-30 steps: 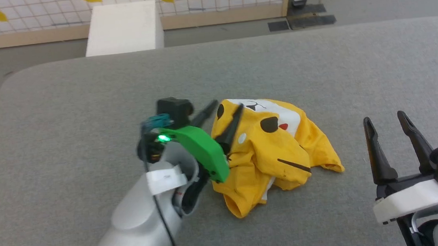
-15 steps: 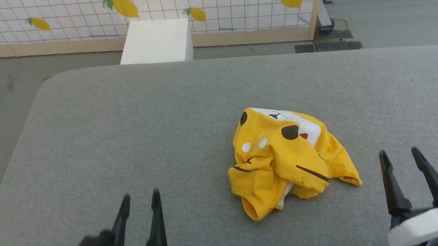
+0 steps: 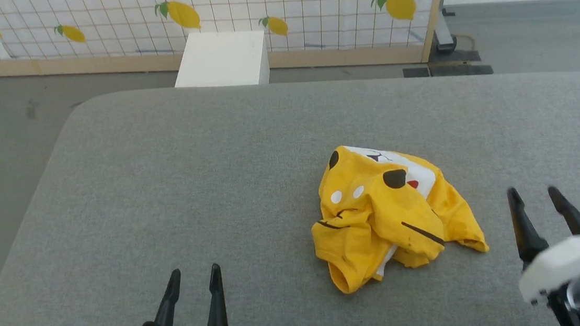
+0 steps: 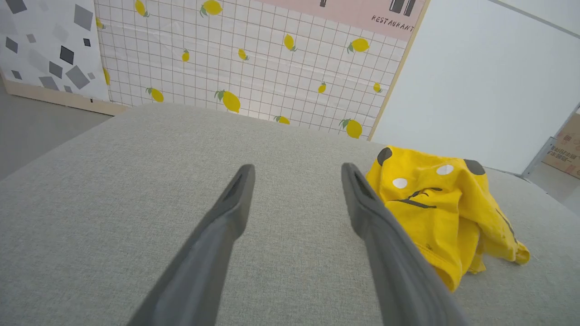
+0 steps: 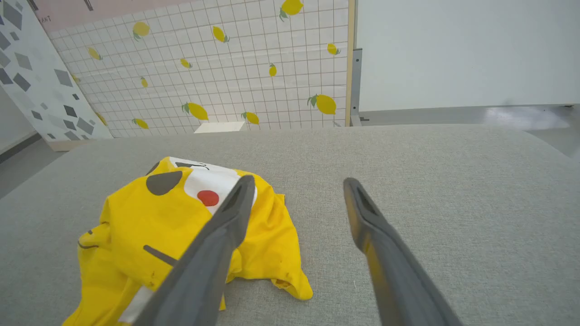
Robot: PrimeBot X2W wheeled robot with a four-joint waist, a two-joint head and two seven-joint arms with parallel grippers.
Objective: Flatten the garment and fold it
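The garment (image 3: 391, 212), a yellow T-shirt with white patches, a red dot and black marks, lies crumpled in a heap right of the middle of the grey padded table (image 3: 192, 182). My left gripper (image 3: 193, 276) stands open near the front edge, well to the left of the heap, holding nothing. To the heap's right my right gripper (image 3: 534, 198) is open and empty too. In the left wrist view the garment (image 4: 444, 203) sits just right of my open left gripper (image 4: 297, 174). In the right wrist view the garment (image 5: 172, 222) spreads behind the left finger of my open right gripper (image 5: 297, 185).
A white box (image 3: 223, 58) stands on the floor just beyond the table's far edge. Behind it runs a lemon-printed grid panel (image 3: 234, 10) with a wooden base. Bare grey tabletop spreads left of the heap and beyond it.
My left gripper, which had one finger over the heap, pulled back to the front edge, open and empty. The head camera tilted up meanwhile. The garment kept its shape.
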